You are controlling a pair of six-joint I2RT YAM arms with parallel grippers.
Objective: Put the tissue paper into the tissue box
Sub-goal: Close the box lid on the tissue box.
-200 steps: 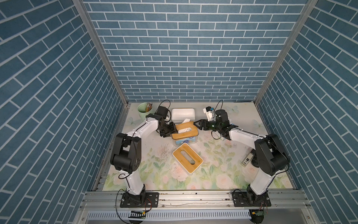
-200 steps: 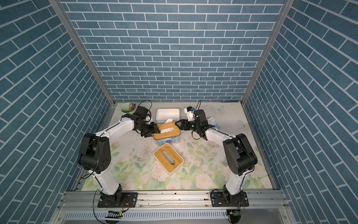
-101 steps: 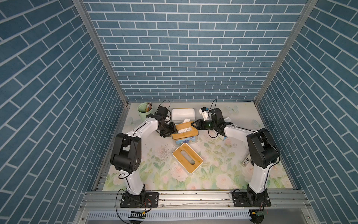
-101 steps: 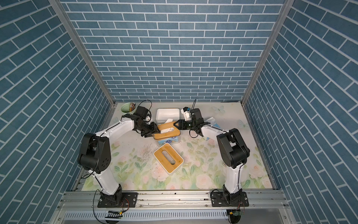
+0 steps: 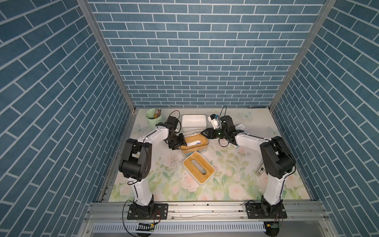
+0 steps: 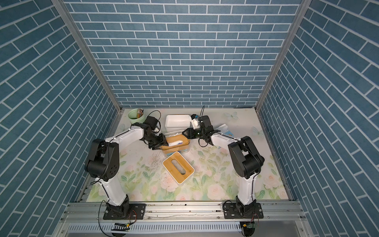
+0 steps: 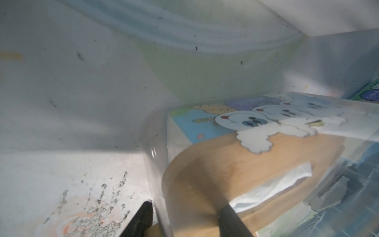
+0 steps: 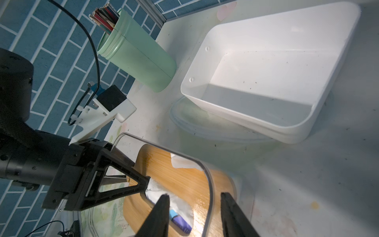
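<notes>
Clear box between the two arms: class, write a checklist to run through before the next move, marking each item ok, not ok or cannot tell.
1. Left gripper astride one end wall of the clear box: ok.
2. Left gripper clamped firmly on that wall: cannot tell.
3. Right gripper astride the opposite wall: ok, but its jaws are open, with a gap to the wall.
4. Tissue showing through the slot in the wooden lid: ok.
5. Wooden lid sitting level: cannot tell.
6. Room around the box: white tub close behind, probably not ok for pushing back; second box in front has its corner right up against it, not ok.
</notes>
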